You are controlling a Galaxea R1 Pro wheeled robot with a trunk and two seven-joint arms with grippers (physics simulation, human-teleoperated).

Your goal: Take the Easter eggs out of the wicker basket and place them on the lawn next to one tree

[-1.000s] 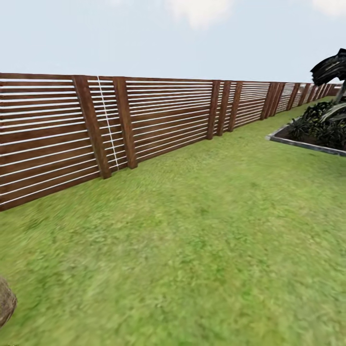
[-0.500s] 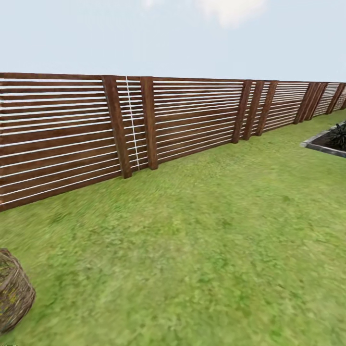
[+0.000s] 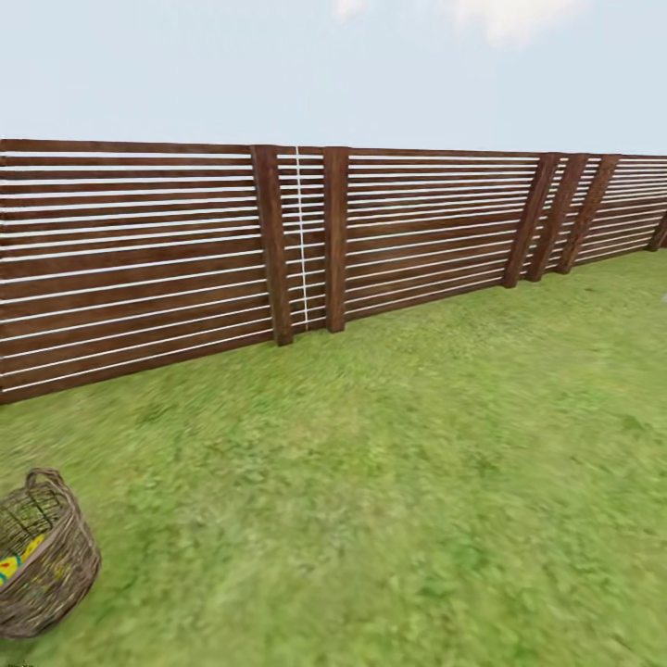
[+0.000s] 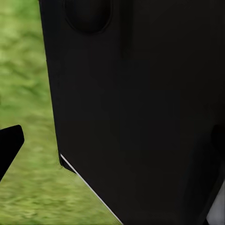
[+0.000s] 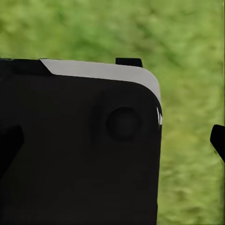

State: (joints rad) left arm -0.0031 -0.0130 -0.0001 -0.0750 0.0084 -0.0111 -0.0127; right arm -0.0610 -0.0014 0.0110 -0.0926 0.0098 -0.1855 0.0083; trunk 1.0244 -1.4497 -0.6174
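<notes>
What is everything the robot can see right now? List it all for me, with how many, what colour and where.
basket: one, brown woven twigs, standing on the grass at the lower left of the head view, partly cut off by the picture edge.
eggs: count unclear, yellow with a blue and red pattern, seen through the basket's side.
lawn: one, mottled green, covering the ground from the fence to the near edge.
fence: one long run, brown slats with thick posts, across the far side of the lawn.
sky: pale blue with a white cloud, above the fence.
robot's own parts: black casing close before the left wrist camera, black casing with a pale edge before the right wrist camera, grass behind both; the pincers' state cannot be told.
</notes>
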